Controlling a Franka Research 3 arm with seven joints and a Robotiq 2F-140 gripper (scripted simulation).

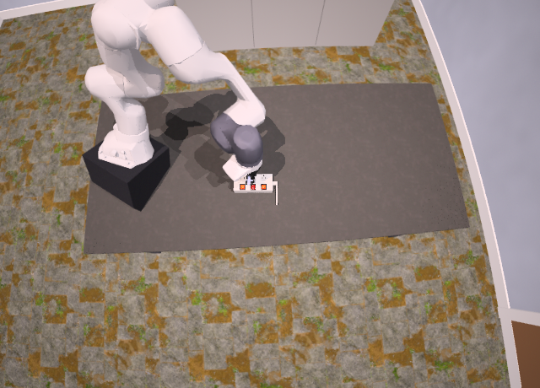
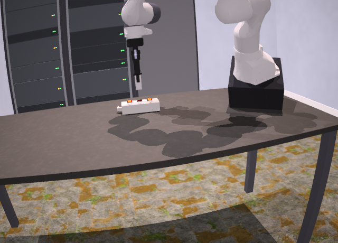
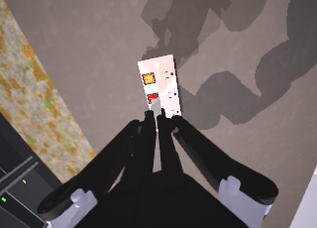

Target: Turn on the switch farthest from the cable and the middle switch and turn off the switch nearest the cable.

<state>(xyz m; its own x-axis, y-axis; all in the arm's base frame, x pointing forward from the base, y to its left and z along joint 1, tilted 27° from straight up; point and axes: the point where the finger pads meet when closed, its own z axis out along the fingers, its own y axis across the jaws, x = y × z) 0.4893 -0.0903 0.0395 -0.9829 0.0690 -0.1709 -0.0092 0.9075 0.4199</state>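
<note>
The white power strip (image 1: 267, 178) (image 2: 141, 107) (image 3: 168, 74) lies flat and right way up on the dark table (image 1: 370, 157) (image 2: 68, 147). Its cable (image 1: 276, 196) leaves the right end in the top view. The switch nearest the cable (image 1: 263, 186) (image 2: 129, 101) glows orange, the middle switch (image 1: 252, 186) (image 2: 139, 100) is dark red, and the farthest switch (image 1: 242, 186) (image 2: 149, 99) glows orange. My gripper (image 1: 249, 180) (image 2: 138, 85) (image 3: 157, 105) is shut and empty, pointing straight down a short way above the middle of the strip. In the wrist view the fingertips hide part of the strip.
The arm's black base block (image 1: 126, 175) (image 2: 255, 94) stands at one end of the table. Dark server racks (image 2: 35, 44) stand behind the table, a pale cabinet (image 1: 283, 13) beyond its far edge.
</note>
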